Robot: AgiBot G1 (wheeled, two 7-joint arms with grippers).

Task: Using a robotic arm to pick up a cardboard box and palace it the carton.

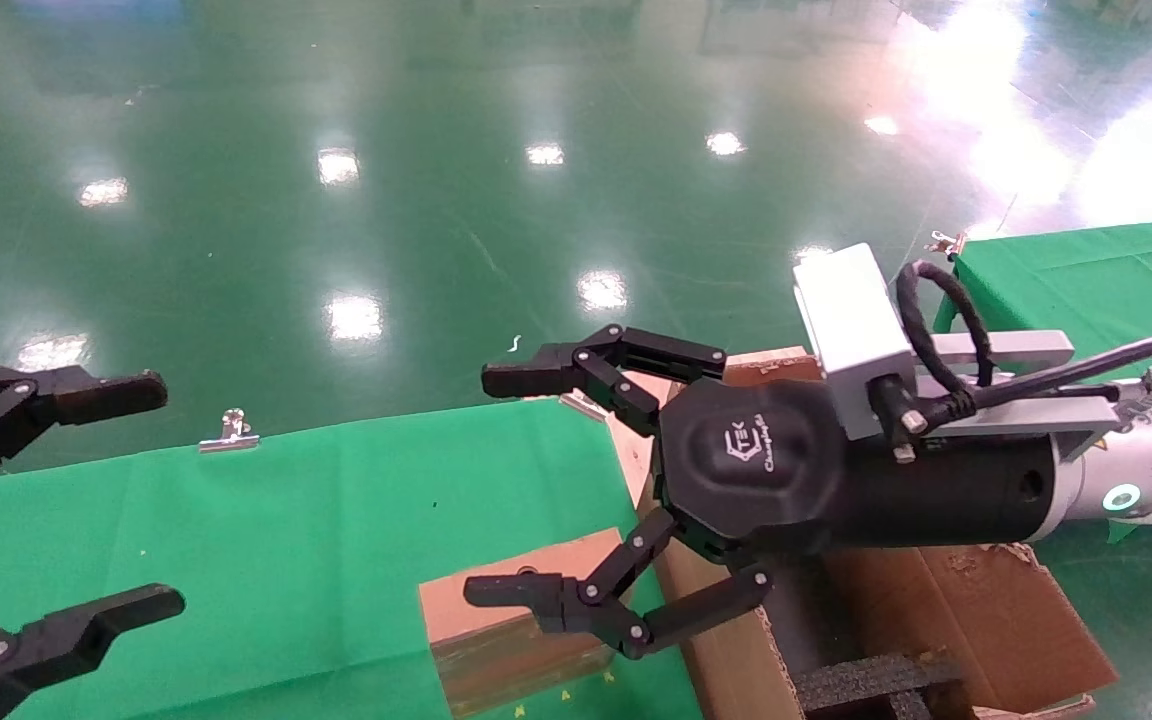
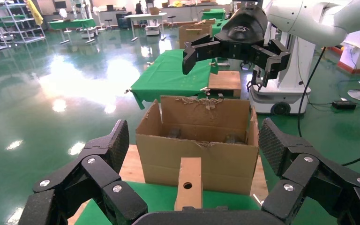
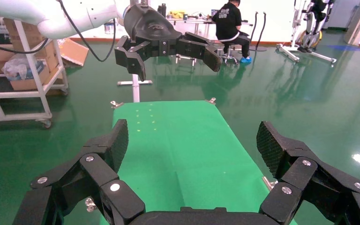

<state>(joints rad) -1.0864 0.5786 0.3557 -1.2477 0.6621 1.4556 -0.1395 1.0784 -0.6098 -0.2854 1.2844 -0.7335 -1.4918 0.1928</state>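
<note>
Nothing picked yet. My right hand is spread wide, empty, above the cardboard box on the surface; carton behind it. Left hand idle, also spread.

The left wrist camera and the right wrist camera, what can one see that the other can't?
Only the left wrist view shows the small cardboard box with its round hole, standing in front of the big torn carton; the open right gripper hangs in the air above the carton.

Only the right wrist view shows a long bare stretch of green cloth, the open left gripper raised above it, and a seated person in black.

Both show wide-open black fingers up close, the other arm facing the camera, and the shiny green floor.
</note>
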